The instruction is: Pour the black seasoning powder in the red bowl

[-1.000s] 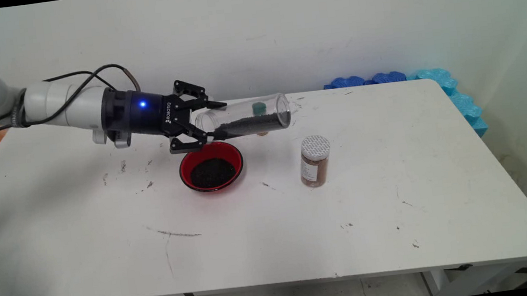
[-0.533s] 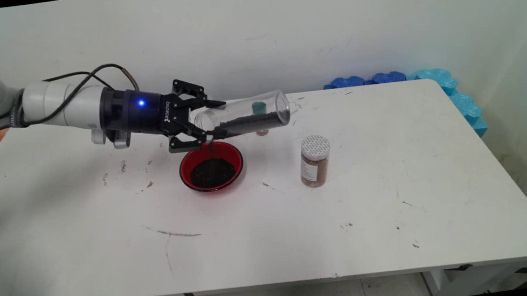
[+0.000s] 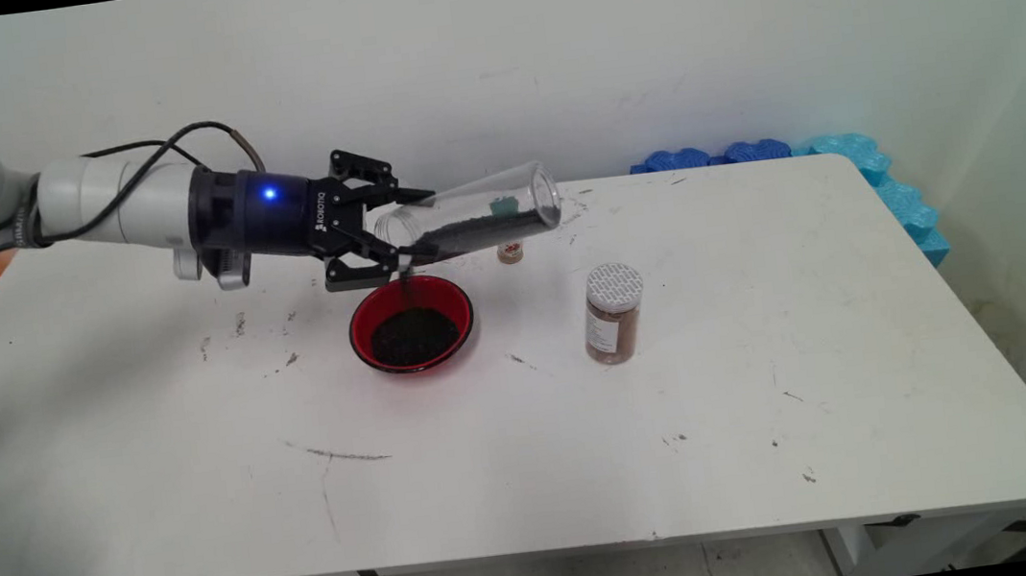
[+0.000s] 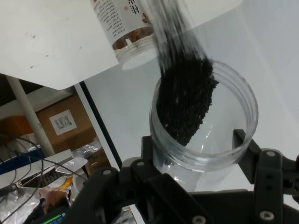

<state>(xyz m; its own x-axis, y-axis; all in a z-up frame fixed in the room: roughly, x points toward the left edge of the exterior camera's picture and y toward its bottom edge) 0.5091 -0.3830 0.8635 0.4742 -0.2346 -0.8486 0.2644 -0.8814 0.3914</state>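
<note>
The gripper (image 3: 403, 228) is clamped on a clear jar (image 3: 467, 219) near its open mouth, one finger above and one below; the jar's long axis runs straight out from the hand, nearly level, its closed end raised a little and farthest from the wrist, its mouth tipped down at the fingers; dark granules (image 3: 482, 231) lie along its lower side; a thin stream falls from the mouth into the red bowl (image 3: 412, 323), which sits on the table (image 3: 774, 374) directly below the fingers and already holds a dark heap; behind the jar stands a small bottle (image 3: 510, 252), and, off to one side, a brown spice jar (image 3: 613, 312); the wrist reads ROBOTIQ; the hand view shows a labelled bottle (image 4: 122, 24), its small print unreadable.
</note>
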